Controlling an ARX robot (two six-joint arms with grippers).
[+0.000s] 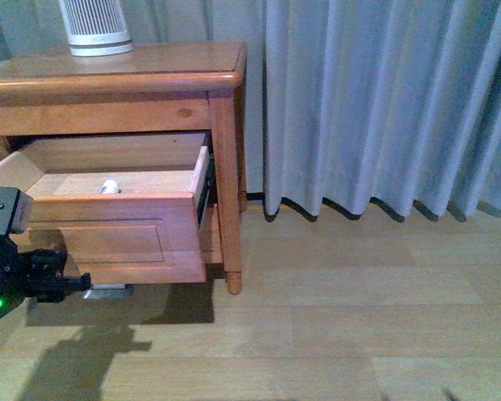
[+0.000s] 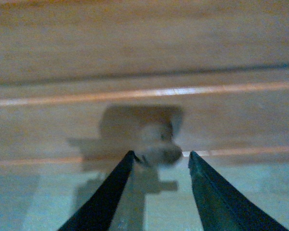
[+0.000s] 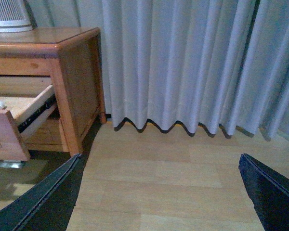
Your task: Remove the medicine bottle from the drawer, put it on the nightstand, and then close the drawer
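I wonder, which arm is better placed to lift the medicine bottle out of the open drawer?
Left, probably. The left gripper sits open at the knob of the drawer, in front of the medicine bottle, while the right gripper, also open, faces the curtain instead.

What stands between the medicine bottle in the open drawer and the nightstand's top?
Nothing visible covers the medicine bottle: it lies near the front of the drawer, pulled out from under the nightstand top. It must only rise past the top's front edge. A white slatted cylinder occupies the top's back left.
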